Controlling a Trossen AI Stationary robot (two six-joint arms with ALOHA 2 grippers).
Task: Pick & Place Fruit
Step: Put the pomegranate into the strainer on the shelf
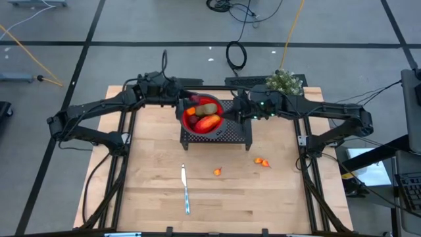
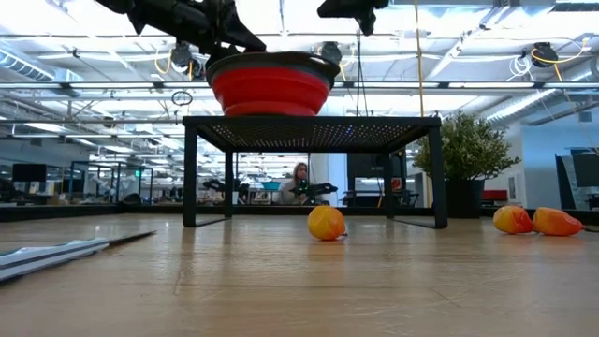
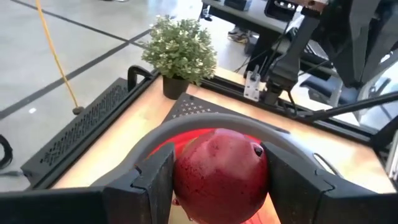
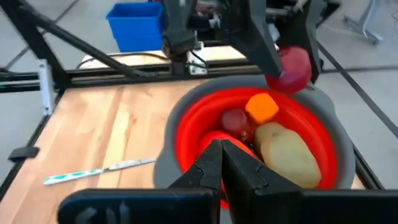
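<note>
A red bowl (image 1: 205, 116) with a grey rim stands on a black perforated stand (image 1: 230, 135). In it lie a red-orange oval fruit (image 1: 208, 123), a brown-green kiwi-like one (image 4: 286, 152), a small orange piece (image 4: 262, 107) and a dark red one (image 4: 234, 119). My left gripper (image 1: 193, 100) is over the bowl's far rim, shut on a dark red-purple fruit (image 3: 217, 171). My right gripper (image 4: 221, 155) is shut at the bowl's right rim. Three small orange fruits lie on the table (image 1: 217, 172), (image 1: 258, 160), (image 1: 266, 163). My left gripper pinches the dark red-purple fruit (image 4: 292, 67) between its two fingers (image 3: 155, 177), one on each side of its round body. The fingers slant down from the table's left. The fruit is lifted clear, above the bowl's grey rim (image 3: 186, 127). My right gripper's shut fingers (image 4: 208, 165) lie over the bowl's rim on its right side. They do not touch the rim there.
A silver knife with a pale handle (image 1: 185, 189) lies on the near middle of the table, also low in the low view (image 2: 56, 255). A small potted plant (image 1: 284, 81) stands at the far right corner. Bare wood lies near the stand.
</note>
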